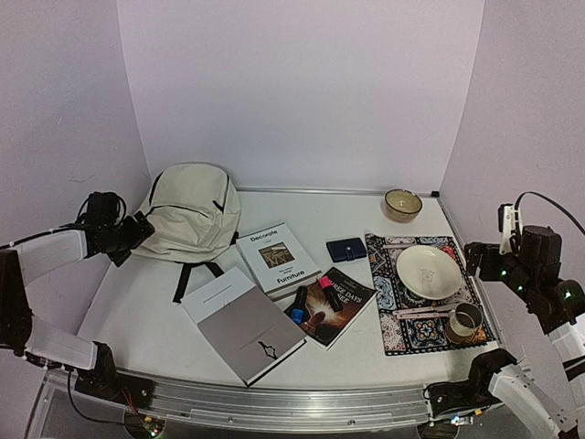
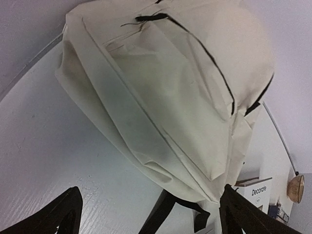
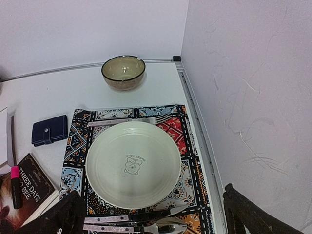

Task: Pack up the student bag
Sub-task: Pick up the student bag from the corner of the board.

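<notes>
The student bag (image 1: 192, 210) is a cream backpack with black zippers and straps, lying closed at the back left of the table. It fills the left wrist view (image 2: 165, 87), with a black strap (image 2: 165, 212) trailing from its lower edge. My left gripper (image 1: 139, 230) is open and empty, just left of the bag, its fingers (image 2: 63, 217) spread on either side of the bag's lower corner without touching it. My right gripper (image 1: 475, 256) is open and empty at the far right, above a cream plate (image 3: 132, 163).
A white book (image 1: 277, 258), a grey book (image 1: 242, 323) and a dark book (image 1: 336, 302) lie mid-table with a blue marker (image 1: 298, 308) and a pink marker (image 1: 326, 291). A navy wallet (image 1: 346, 249), patterned placemat (image 1: 388, 315), cutlery (image 3: 126, 122), metal cup (image 1: 464, 320) and bowl (image 1: 402, 204) are at right.
</notes>
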`<state>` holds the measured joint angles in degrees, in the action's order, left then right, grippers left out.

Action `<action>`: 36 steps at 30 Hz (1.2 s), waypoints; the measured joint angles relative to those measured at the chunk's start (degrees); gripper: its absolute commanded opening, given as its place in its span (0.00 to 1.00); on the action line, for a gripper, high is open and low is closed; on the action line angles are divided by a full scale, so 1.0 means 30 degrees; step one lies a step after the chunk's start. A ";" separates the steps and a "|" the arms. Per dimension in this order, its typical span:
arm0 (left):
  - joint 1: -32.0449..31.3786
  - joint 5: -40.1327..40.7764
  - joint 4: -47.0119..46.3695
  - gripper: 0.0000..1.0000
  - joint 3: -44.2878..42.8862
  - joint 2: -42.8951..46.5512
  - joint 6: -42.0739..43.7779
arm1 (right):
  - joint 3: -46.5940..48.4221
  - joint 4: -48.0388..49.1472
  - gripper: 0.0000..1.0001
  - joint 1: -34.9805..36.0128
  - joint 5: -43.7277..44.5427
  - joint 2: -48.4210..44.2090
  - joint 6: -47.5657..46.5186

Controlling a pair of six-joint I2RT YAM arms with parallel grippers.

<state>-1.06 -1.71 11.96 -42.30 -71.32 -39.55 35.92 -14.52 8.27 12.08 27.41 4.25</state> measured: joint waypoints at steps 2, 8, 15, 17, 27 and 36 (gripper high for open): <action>0.0000 0.0102 -0.0059 1.00 -0.0240 -0.1187 -0.1189 | 0.0000 0.0000 0.98 0.0007 -0.0071 -0.0005 0.0000; 0.0000 0.0589 -0.1193 0.99 -0.1642 -0.4646 -0.4646 | -0.0007 -0.0005 0.98 0.0000 -0.0258 -0.0034 -0.0007; 0.0000 0.1118 -0.2172 0.72 -0.2351 -0.7502 -0.6476 | -0.0022 0.0000 0.98 0.0000 -0.0412 -0.0026 -0.0007; 0.0000 0.1284 -0.2481 0.53 -0.2404 -0.7926 -0.6477 | -0.0022 -0.0006 0.98 0.0000 -0.0464 -0.0013 -0.0007; 0.0000 0.1709 -0.3134 0.00 -0.3455 -0.8499 -0.5693 | -0.0022 0.0000 0.98 0.0000 -0.0858 0.0004 -0.0007; -0.0007 0.1406 -0.2137 0.00 -0.4853 -0.5600 -0.3352 | -0.0022 -0.0002 0.98 0.0002 -0.2126 0.0231 -0.0033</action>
<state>-1.08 2.51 5.55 -56.86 -88.12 -49.61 35.86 -14.53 8.28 5.71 28.10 4.15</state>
